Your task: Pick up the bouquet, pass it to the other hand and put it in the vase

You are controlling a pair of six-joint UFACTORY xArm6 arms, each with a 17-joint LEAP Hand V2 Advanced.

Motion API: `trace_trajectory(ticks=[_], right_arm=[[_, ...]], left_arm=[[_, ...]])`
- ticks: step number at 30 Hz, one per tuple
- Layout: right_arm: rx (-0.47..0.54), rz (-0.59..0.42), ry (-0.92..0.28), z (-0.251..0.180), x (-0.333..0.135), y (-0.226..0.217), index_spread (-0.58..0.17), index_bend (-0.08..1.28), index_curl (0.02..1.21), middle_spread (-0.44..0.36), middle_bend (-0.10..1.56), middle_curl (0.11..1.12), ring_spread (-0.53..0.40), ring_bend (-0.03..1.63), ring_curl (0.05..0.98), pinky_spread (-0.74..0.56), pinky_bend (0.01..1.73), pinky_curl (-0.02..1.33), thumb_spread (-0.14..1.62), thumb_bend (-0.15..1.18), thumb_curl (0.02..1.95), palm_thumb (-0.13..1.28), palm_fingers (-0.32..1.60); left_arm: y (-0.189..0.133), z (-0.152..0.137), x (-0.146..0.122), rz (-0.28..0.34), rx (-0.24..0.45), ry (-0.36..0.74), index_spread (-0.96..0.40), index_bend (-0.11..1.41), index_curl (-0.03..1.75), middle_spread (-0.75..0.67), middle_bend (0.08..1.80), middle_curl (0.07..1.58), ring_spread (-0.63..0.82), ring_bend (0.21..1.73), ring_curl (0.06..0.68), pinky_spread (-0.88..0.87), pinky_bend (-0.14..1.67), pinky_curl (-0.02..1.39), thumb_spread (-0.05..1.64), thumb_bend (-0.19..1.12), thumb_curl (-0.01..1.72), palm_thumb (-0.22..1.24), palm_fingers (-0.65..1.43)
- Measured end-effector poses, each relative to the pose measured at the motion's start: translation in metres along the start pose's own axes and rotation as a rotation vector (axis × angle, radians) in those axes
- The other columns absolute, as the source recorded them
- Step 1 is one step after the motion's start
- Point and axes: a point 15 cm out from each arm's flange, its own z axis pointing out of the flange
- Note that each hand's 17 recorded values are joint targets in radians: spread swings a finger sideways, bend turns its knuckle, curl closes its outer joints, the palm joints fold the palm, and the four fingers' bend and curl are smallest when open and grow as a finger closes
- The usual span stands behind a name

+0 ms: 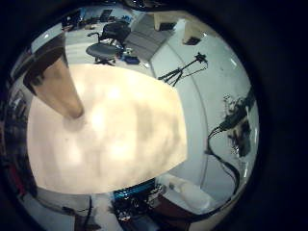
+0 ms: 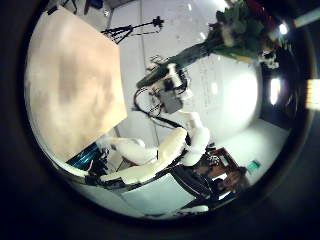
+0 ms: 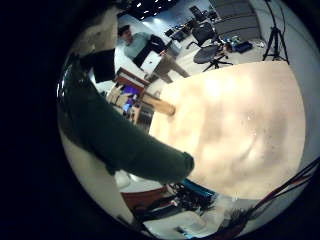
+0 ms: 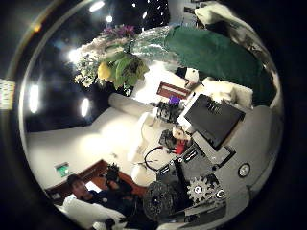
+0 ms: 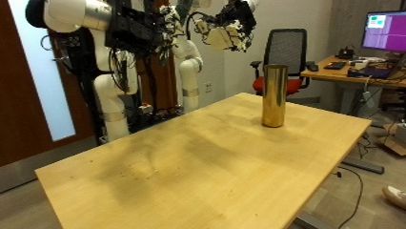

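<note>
Wooden table nearest, with the tall gold vase upright toward its far side, well apart from both hands. Up high over the far end: right hand, fingers curled round the green wrap of the bouquet, flowers sticking out past the palm. Just beside it, left hand, fingers loosely spread, nothing in them. Judged as pick-up done, handover not yet made. Next: bring the wrap across to the left palm, close left fingers round it before loosening the right, then carry over the vase mouth, stems down.
</note>
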Motion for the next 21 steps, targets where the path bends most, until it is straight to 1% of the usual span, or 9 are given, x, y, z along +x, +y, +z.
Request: trace_trajectory(ticks=[3, 8, 12, 17, 19, 21], right_arm=[[-0.055, -0.022, -0.040, 0.024, -0.004, 0.006, -0.278, 1.01, 1.03, -0.142, 1.29, 0.80, -0.173, 1.48, 0.594, -0.22, 1.23, 0.79, 0.20, -0.02, 0.94, 1.21, 1.13], [-0.147, -0.042, -0.101, 0.063, -0.013, 0.015, -0.275, 1.02, 1.02, -0.137, 1.29, 0.80, -0.175, 1.48, 0.594, -0.22, 1.20, 0.83, 0.20, -0.02, 0.94, 1.20, 1.13], [-0.171, -0.059, -0.094, 0.088, -0.014, 0.011, -0.273, 1.02, 1.02, -0.135, 1.29, 0.79, -0.176, 1.47, 0.596, -0.22, 1.18, 0.86, 0.20, -0.02, 0.94, 1.20, 1.13], [-0.208, -0.077, -0.082, 0.113, -0.015, 0.012, -0.272, 1.02, 1.02, -0.135, 1.29, 0.79, -0.173, 1.47, 0.597, -0.22, 1.17, 0.89, 0.20, -0.02, 0.94, 1.20, 1.13], [-0.218, -0.079, -0.083, 0.117, -0.016, 0.013, -0.271, 1.02, 1.02, -0.134, 1.29, 0.79, -0.171, 1.47, 0.598, -0.23, 1.16, 0.89, 0.20, -0.02, 0.94, 1.20, 1.13], [-0.227, -0.081, -0.089, 0.121, -0.017, 0.015, -0.271, 1.02, 1.02, -0.134, 1.30, 0.79, -0.170, 1.47, 0.598, -0.23, 1.16, 0.90, 0.20, -0.02, 0.94, 1.20, 1.13]], left_arm=[[-0.001, 0.002, 0.012, 0.016, -0.003, 0.072, 0.19, 0.15, 0.33, 0.22, 0.26, 0.35, 0.35, 0.54, 0.216, 0.30, 0.26, 0.26, 0.80, -0.03, 0.31, 0.16, 0.28], [0.006, 0.003, 0.026, 0.026, -0.062, 0.161, 0.21, 0.15, 0.31, 0.26, 0.25, 0.35, 0.39, 0.57, 0.213, 0.33, 0.28, 0.27, 0.77, -0.04, 0.32, 0.17, 0.23], [0.006, 0.006, 0.044, 0.035, -0.106, 0.261, 0.24, 0.15, 0.29, 0.31, 0.25, 0.35, 0.43, 0.59, 0.210, 0.37, 0.29, 0.28, 0.74, -0.04, 0.33, 0.17, 0.19], [0.012, 0.005, 0.061, 0.054, -0.151, 0.360, 0.26, 0.15, 0.28, 0.34, 0.26, 0.34, 0.45, 0.60, 0.205, 0.38, 0.29, 0.29, 0.73, -0.04, 0.33, 0.18, 0.18], [0.015, 0.004, 0.067, 0.062, -0.166, 0.385, 0.26, 0.15, 0.28, 0.35, 0.26, 0.35, 0.46, 0.60, 0.203, 0.38, 0.29, 0.29, 0.73, -0.04, 0.33, 0.18, 0.17], [0.014, 0.002, 0.069, 0.066, -0.165, 0.395, 0.27, 0.15, 0.28, 0.35, 0.26, 0.35, 0.46, 0.60, 0.201, 0.38, 0.29, 0.29, 0.73, -0.04, 0.34, 0.19, 0.17]])
